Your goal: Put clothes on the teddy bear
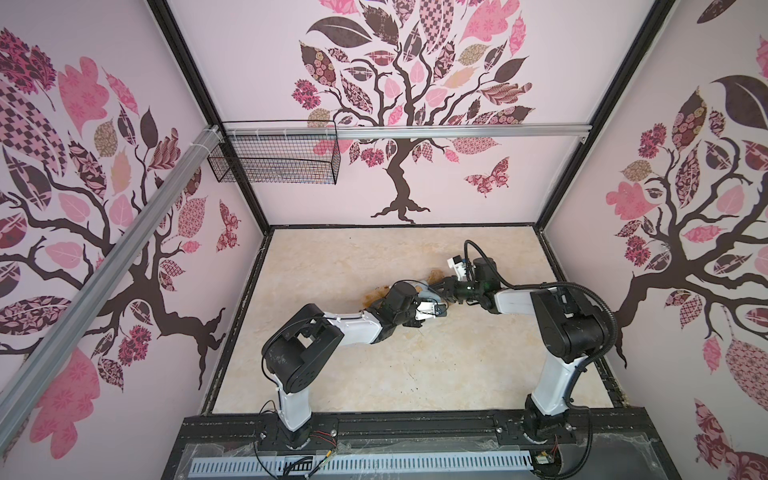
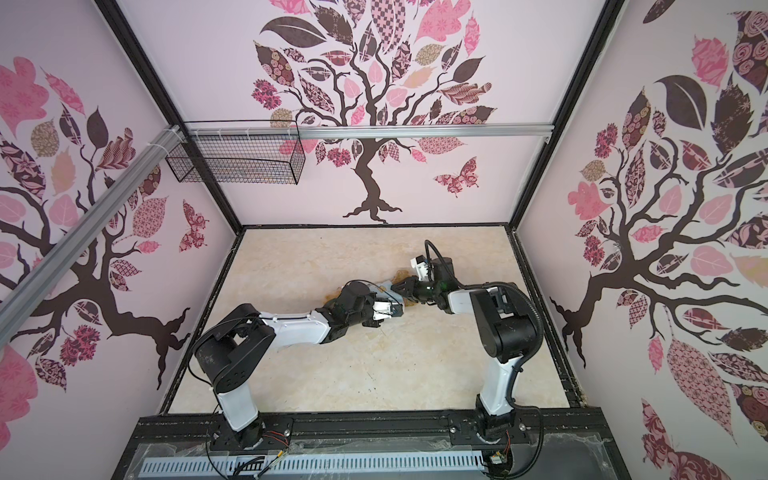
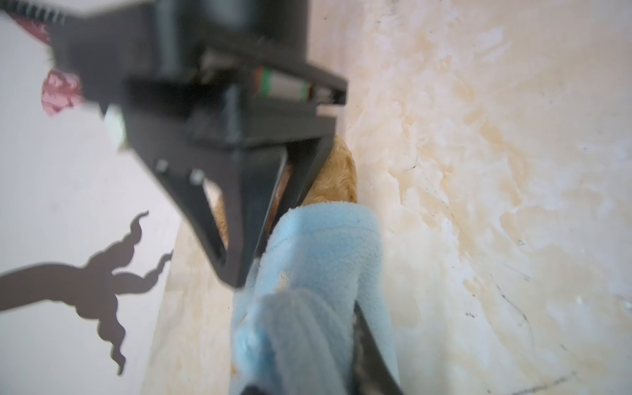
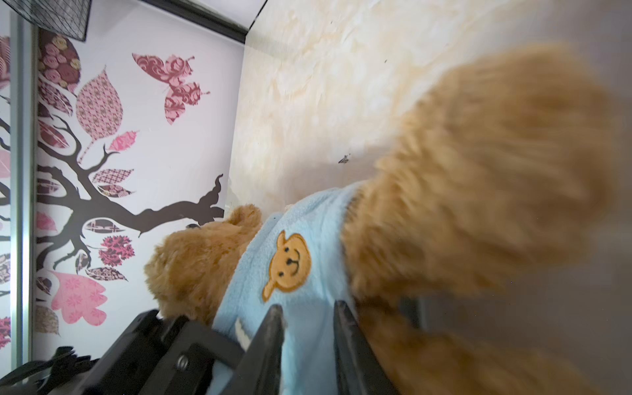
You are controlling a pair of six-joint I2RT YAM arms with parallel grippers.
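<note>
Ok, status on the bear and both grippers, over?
Both at light blue shirt: left gripper closing, right gripper opening. Shirt on torso of teddy bear, head out, lying on table. No obstruction seen; bear mostly hidden in both top views.

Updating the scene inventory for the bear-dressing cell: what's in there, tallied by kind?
teddy bear: 1
shirt: 1
wire basket: 1
robot arms: 2, left and right
Total: 5
</note>
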